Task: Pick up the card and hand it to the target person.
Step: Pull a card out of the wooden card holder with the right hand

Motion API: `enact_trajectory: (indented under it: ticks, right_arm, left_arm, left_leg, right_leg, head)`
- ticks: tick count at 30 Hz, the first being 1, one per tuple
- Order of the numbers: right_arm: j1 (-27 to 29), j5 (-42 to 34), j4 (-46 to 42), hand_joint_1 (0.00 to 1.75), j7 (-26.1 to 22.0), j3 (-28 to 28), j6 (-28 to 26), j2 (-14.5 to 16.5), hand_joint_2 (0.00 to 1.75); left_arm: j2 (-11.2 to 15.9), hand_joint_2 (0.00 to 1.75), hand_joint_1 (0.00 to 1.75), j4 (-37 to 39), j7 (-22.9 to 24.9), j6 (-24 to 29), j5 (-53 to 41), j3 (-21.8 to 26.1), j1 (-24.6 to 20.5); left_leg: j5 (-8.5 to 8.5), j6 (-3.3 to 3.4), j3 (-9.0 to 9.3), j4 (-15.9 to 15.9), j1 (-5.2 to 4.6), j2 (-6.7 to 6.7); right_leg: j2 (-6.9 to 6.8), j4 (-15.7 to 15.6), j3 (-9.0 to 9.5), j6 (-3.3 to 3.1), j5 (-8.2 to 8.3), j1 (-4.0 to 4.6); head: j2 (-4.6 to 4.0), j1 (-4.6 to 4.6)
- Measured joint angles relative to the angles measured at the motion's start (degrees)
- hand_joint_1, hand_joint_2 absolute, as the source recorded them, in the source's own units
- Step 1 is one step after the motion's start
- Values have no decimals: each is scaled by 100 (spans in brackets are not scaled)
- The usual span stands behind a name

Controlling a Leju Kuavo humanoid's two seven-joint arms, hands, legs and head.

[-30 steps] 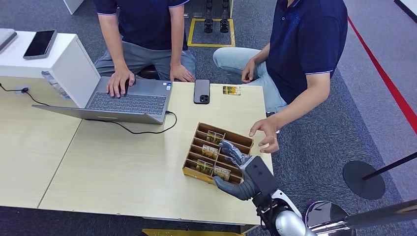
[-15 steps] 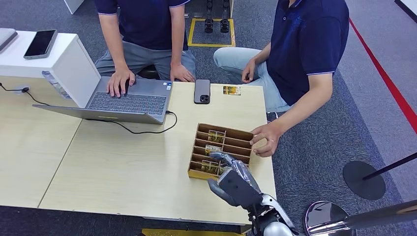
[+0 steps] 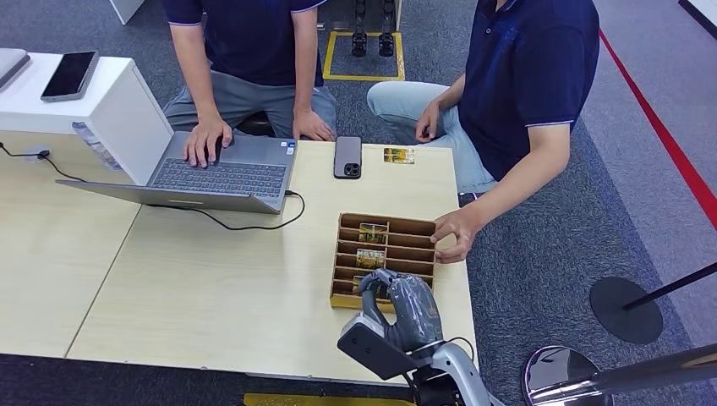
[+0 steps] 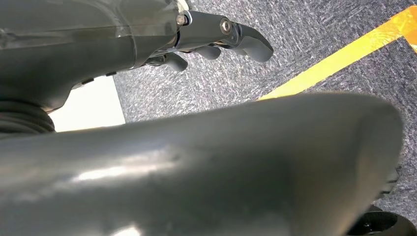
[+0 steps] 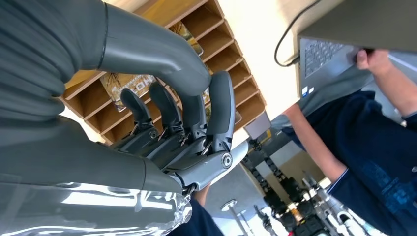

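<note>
A wooden slotted box (image 3: 404, 228) sits near the table's right edge, with patterned cards (image 3: 371, 233) standing in several slots. My right hand (image 3: 399, 306) hangs over the box's near end, fingers curled down toward the nearest slots. In the right wrist view its fingers (image 5: 169, 110) and thumb (image 5: 157, 51) bracket a card (image 5: 125, 84) in the box (image 5: 221, 46) with nothing gripped. A seated person's hand (image 3: 457, 233) holds the box's right side. My left hand (image 4: 216, 42) hangs over carpet, holding nothing.
A loose card (image 3: 398, 156) and a phone (image 3: 347, 157) lie at the table's far edge. An open laptop (image 3: 221, 173) with a cable sits at the left, a second person's hand on it. A round stand base (image 3: 626, 309) is on the floor at the right.
My right hand turned almost in place over the box's near end. The person squared the box on the table and now holds its right side.
</note>
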Motion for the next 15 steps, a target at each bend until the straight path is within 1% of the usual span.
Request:
enact_trajectory:
  ticks: [2, 5, 6, 7, 9, 13, 15]
  right_arm:
    - [0, 18, 7, 75, 9, 2, -72, -1, 175]
    - [0, 192, 10, 34, 103, 0, -160, -7, 175]
    - [0, 287, 10, 24, 158, -2, -185, -9, 175]
    - [0, 408, 10, 21, 225, -5, -204, -13, 175]
    - [0, 758, 10, 21, 406, -13, -224, -19, 175]
    - [12, 1895, 22, 35, 946, -20, -187, -35, 175]
    - [26, 2402, 54, 37, 1169, -20, -161, -41, 175]
  left_arm:
    - [0, 0, 0, 0, 4, 10, -8, 0, 2]
    - [0, 0, 0, 0, 10, 30, -25, 0, 4]
    - [0, 0, 0, 0, 14, 37, -36, 0, 5]
    - [0, 0, 0, 0, 17, 40, -47, 0, 5]
    - [0, 0, 0, 0, 27, 45, -67, 0, 7]
    - [0, 0, 0, 0, 64, 45, -90, 0, 12]
    - [0, 0, 0, 0, 102, 45, -105, -1, 14]
  left_leg:
    - [0, 0, 0, 0, 0, 0]
    - [0, 0, 1, 0, 0, 0]
    - [0, 0, 1, 0, 0, 0]
    - [0, 0, 1, 0, 0, 0]
    - [0, 0, 1, 0, 0, 0]
    - [0, 0, 1, 0, 0, 0]
    - [0, 0, 1, 0, 0, 0]
  right_leg:
    - [0, 0, 0, 0, 0, 0]
    - [0, 0, 0, 0, 0, 0]
    - [0, 0, 0, 0, 0, 0]
    - [0, 0, 0, 0, 0, 0]
    - [0, 0, -1, 0, 0, 0]
    - [0, 0, -1, 0, 0, 0]
    - [0, 0, -1, 0, 0, 0]
  head:
    - [0, 0]
    - [0, 0]
    - [0, 1]
    - [0, 0]
    - [0, 0]
    - [0, -1]
    - [0, 0]
